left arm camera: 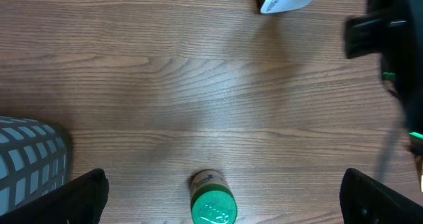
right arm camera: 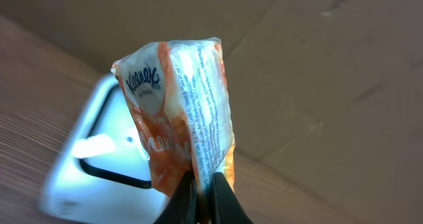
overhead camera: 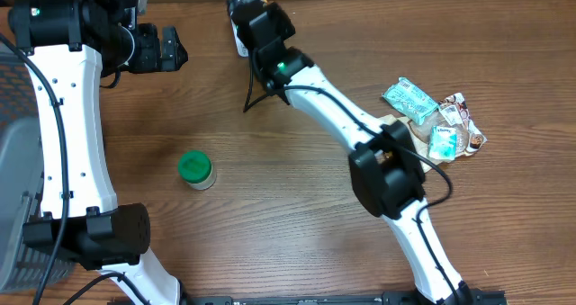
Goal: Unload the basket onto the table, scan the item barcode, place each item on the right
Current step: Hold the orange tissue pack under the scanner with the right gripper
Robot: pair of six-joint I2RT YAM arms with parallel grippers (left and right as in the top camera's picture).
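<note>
Overhead: right gripper [overhead camera: 250, 6] at upper centre, over the white scanner [overhead camera: 239, 42], presumably to present its load to the reader. The left gripper [overhead camera: 171, 49] is parked upper left, a green-lidded jar [overhead camera: 195, 170] sits lower left of centre, and spare packets [overhead camera: 432, 121] are heaped at right. Left wrist: claw spread wide at the lower corners, gripping nothing, with the jar between at bottom centre and the basket [left arm camera: 30, 161] lower left. Right wrist: Kleenex tissue packet [right arm camera: 182, 112] at centre, its bottom edge pinched in the pressed-together claw. Its long axis stands upright and the logo face is turned left toward the scanner, likely seeking the barcode.
</note>
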